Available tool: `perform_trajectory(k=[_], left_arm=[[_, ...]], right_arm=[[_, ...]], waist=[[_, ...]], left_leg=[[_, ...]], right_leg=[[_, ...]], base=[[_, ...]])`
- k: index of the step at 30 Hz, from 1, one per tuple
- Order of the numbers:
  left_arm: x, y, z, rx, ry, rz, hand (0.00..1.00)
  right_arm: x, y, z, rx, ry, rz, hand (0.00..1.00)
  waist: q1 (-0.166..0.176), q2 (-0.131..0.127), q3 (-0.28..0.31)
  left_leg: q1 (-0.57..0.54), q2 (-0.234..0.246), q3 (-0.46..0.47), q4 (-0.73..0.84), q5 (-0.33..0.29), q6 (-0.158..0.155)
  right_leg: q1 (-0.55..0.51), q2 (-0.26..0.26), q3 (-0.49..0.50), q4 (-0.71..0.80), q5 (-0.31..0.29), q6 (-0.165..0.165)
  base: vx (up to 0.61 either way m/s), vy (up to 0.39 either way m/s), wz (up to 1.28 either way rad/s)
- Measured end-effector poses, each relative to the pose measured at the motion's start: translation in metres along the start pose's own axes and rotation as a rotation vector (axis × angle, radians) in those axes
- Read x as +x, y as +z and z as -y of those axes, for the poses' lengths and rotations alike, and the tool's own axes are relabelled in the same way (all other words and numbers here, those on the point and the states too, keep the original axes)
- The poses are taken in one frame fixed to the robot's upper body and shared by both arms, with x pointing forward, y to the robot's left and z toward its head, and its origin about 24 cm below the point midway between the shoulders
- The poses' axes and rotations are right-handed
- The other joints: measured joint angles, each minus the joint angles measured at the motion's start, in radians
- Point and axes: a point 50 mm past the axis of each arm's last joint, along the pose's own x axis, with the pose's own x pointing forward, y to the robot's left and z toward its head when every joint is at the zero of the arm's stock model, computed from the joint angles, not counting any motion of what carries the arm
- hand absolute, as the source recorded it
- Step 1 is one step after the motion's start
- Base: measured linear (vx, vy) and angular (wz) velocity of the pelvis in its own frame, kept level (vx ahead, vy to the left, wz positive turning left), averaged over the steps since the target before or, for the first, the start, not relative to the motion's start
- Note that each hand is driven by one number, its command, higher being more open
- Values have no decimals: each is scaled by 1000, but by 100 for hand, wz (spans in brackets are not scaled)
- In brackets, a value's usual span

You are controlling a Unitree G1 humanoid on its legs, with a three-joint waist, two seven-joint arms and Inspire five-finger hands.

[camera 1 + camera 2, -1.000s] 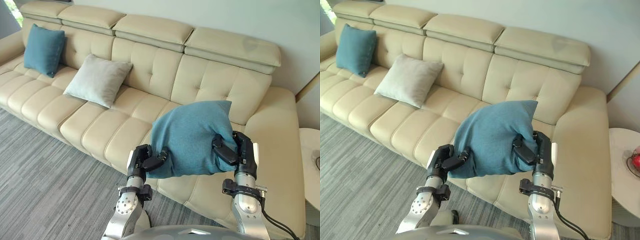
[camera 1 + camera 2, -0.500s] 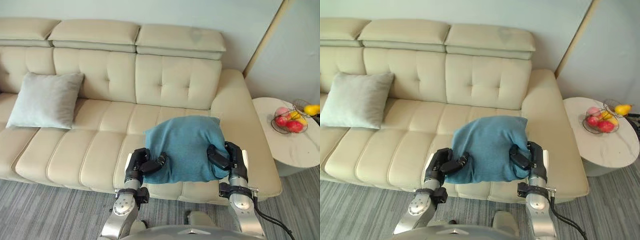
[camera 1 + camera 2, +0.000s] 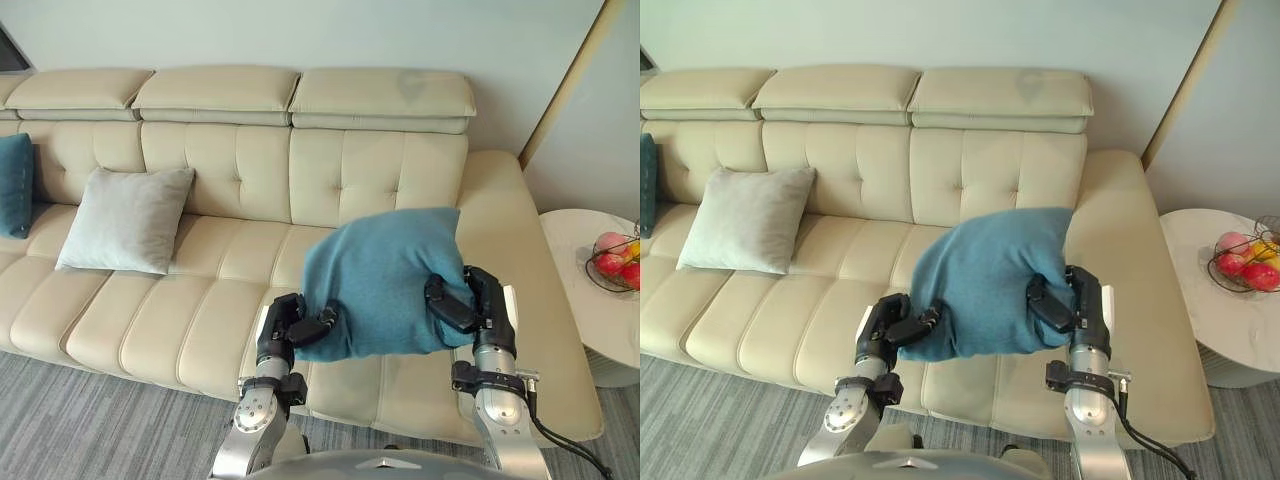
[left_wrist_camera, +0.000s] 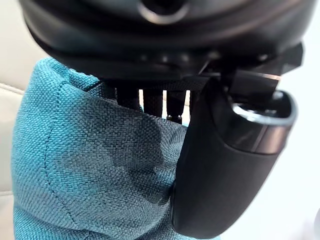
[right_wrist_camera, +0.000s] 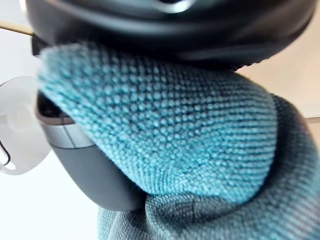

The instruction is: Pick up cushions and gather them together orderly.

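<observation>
The plump, coarse-woven teal cushion (image 3: 385, 275) hung above the right end of a tufted cream sofa (image 3: 230, 170), the left hand (image 3: 290, 325) and right hand (image 3: 470, 300) each pinching a lower corner with curled fingers. A square grey cushion (image 3: 125, 220) and a second teal cushion (image 3: 12, 185) leaned further left; a round table (image 3: 575, 250) with fruit (image 3: 612, 255) stood beside the right armrest.

- Camera panned back left (view shift, nothing on the sofa moved): far teal cushion (image 3: 14, 185) back at frame edge, fruit bowl (image 3: 615, 262) partly cut off.
- Held teal cushion (image 3: 385, 280) possibly raised and tilted a bit more.
</observation>
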Motion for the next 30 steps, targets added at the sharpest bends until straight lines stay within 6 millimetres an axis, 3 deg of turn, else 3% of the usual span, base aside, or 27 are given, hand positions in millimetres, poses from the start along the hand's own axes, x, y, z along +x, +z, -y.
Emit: perform_trajectory(k=[2,4,7,10,15,19,21,24,26,29,30], left_arm=[[-1,-2,-4,22,3,-10,0],[-2,-4,-7,32,5,-20,0],[-5,-8,-8,48,3,-38,0],[-5,-8,-10,80,-2,-37,0],[-2,-3,-13,127,1,-21,0],[8,8,-9,167,6,34,0],[18,20,-6,204,4,83,0],[46,53,5,278,17,220,0],[63,84,15,313,35,340,0],[89,154,38,342,67,574,0],[91,166,42,349,75,616,0]], right_arm=[[-5,-9,-5,24,-5,-48,0],[-6,-12,-7,31,-6,-68,0],[-8,-21,-8,21,-1,-105,0],[-9,-30,-9,9,8,-140,0],[0,-38,-14,-44,29,-159,0],[14,-30,-20,-82,24,-112,0],[26,-20,-26,-97,19,-64,0],[56,11,-36,-112,-28,63,0],[78,45,-43,-108,-77,186,0],[116,117,-45,-83,-178,402,0],[121,130,-45,-76,-195,435,0]], waist=[[-3,-44,-19],[-8,-59,-23],[-14,-61,-38],[-13,-60,-41],[-13,-58,-43],[-11,-61,-41],[-11,-67,-37],[-7,-80,4],[-5,-83,51],[16,-80,102],[18,-79,115]], left_leg=[[23,-30,15,-43,15,11],[54,-52,29,-75,24,22],[102,-85,36,-145,49,35],[109,-88,37,-191,74,34],[104,-73,35,-244,110,23],[68,-61,32,-275,139,18],[38,-57,30,-288,156,15],[-15,-55,13,-294,187,17],[-56,-54,7,-294,207,20],[-168,-51,3,-298,252,23],[-175,-51,3,-306,261,22]], right_leg=[[-1,-28,6,-9,3,14],[17,-50,8,-20,-1,23],[32,-79,11,-31,-9,35],[33,-80,11,-62,4,49],[20,-55,11,-101,32,32],[-29,-40,12,-107,50,25],[-58,-34,12,-113,66,22],[-104,-30,6,-122,95,18],[-145,-29,4,-121,114,19],[-256,-25,5,-123,160,22],[-267,-24,5,-126,167,23]], base=[[91,126,-19],[74,117,-5],[43,77,-1],[9,11,0],[-5,-21,-3],[-24,-33,-3],[0,0,0],[-100,2,7],[-139,9,4],[-205,13,-3],[-155,12,0]])
